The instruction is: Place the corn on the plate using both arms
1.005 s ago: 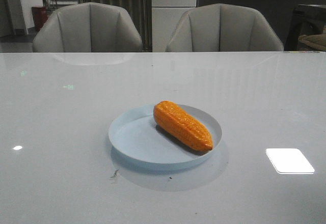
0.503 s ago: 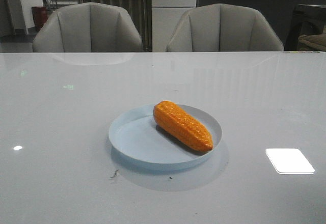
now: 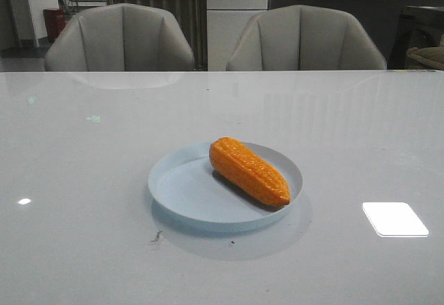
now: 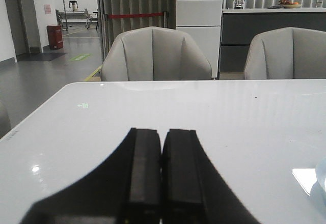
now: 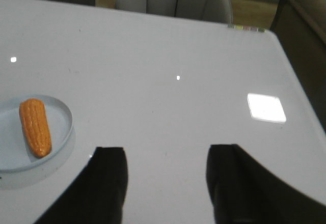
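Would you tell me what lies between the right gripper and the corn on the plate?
Only bare white tabletop and the plate's rim separate the open right gripper from the corn, as the right wrist view shows.

The plate (image 3: 182, 188) sits on the worktop (image 3: 83, 152). The corn (image 3: 248, 170) lies in the plate's right half, slanting from the plate's far rim to its near-right rim. Two chairs (image 3: 119, 38) stand behind the worktop, beyond the plate.

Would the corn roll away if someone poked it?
Probably a little: the corn is rounded and tapered, so it would likely curve rather than roll straight. The plate has a low rim that might stop it. Its glossy skin looks slippery.
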Controlling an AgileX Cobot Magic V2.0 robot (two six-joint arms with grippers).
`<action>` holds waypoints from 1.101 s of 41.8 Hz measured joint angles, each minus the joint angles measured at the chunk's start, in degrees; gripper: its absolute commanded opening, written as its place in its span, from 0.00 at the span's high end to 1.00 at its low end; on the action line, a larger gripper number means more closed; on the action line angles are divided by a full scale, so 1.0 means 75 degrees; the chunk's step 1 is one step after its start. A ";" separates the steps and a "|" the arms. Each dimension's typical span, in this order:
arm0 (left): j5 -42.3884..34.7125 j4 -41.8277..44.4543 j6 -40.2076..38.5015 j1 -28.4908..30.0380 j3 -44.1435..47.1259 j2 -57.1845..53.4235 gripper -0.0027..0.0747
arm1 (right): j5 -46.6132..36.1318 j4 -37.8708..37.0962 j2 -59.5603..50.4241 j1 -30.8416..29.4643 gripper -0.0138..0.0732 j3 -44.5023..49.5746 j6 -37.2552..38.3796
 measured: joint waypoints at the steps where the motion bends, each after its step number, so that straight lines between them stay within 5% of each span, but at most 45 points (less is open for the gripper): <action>1: 0.0000 0.0000 0.0000 0.0000 0.0000 0.0000 0.84 | 0.0020 0.0000 -0.0228 0.0000 0.48 0.0000 0.0000; 13: 0.0017 0.0000 0.0000 0.0000 0.0000 0.0000 0.84 | -0.0135 0.0178 -0.1473 0.0000 0.79 0.0012 0.0000; 36: 0.0017 0.0000 0.0000 0.0000 0.0000 0.0000 0.84 | -0.5549 0.1655 -0.1473 0.0000 0.78 0.4779 0.0000; 46: 0.0017 0.0000 0.0000 0.0000 0.0000 0.0000 0.84 | -0.6282 0.1672 -0.1473 0.0000 0.78 0.5858 0.0000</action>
